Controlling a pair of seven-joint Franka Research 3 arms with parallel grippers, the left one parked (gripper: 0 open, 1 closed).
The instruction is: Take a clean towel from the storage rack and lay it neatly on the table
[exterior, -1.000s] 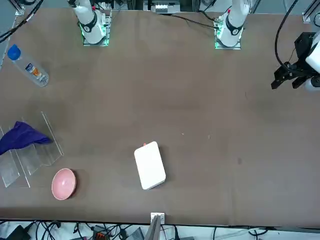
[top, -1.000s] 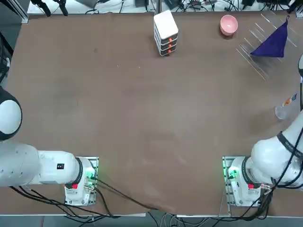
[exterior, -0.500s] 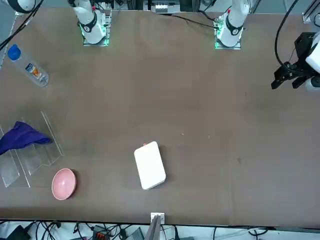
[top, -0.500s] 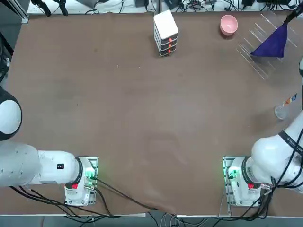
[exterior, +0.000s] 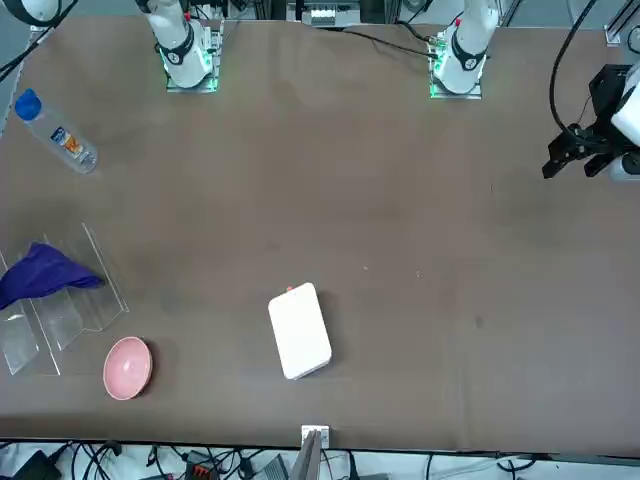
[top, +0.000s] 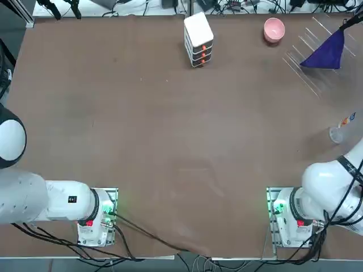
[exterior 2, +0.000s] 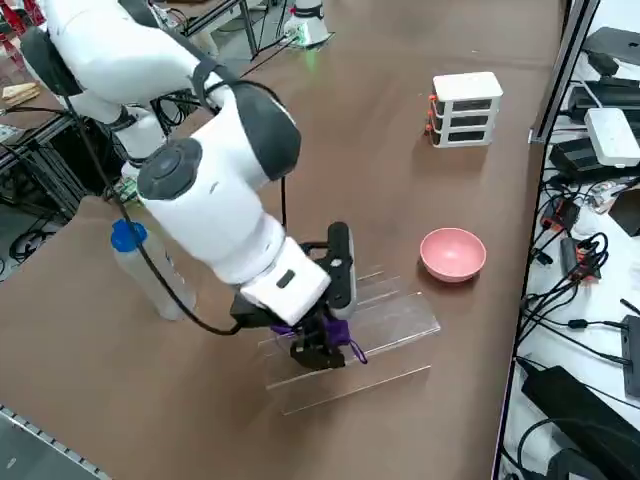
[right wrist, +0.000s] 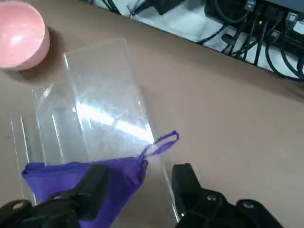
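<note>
The towel [right wrist: 90, 178], a deep purple cloth, is draped over the storage rack [right wrist: 102, 118], a set of clear slanted panels standing near the far right corner of the surface [top: 170, 130]. From overhead the towel [top: 328, 51] hangs in a rough triangle with its peak pulled up toward the edge of the view, and from across the room it [exterior: 40, 272] sits bunched on top of the rack [exterior: 70, 305] at the side edge. A thin loop of the same purple sticks out from one corner of the cloth.

The right end effector [right wrist: 140, 185] is down at the rack, its two black fingers spread apart. One finger [right wrist: 92, 187] lies against the purple fabric while the other [right wrist: 185, 183] stands clear beside the cloth's corner, so the jaws straddle the towel's edge without pinching it. In the side view the end effector [exterior 2: 320, 350] points down into the rack [exterior 2: 390, 320] with purple showing just at its tips.

A pink bowl [exterior 2: 452, 253] rests on the surface just beyond the rack. A clear bottle with a blue cap [exterior 2: 145, 268] stands near the arm on the rack's other side. A white stacked box with orange marks [top: 198, 38] sits well apart along the far edge.
</note>
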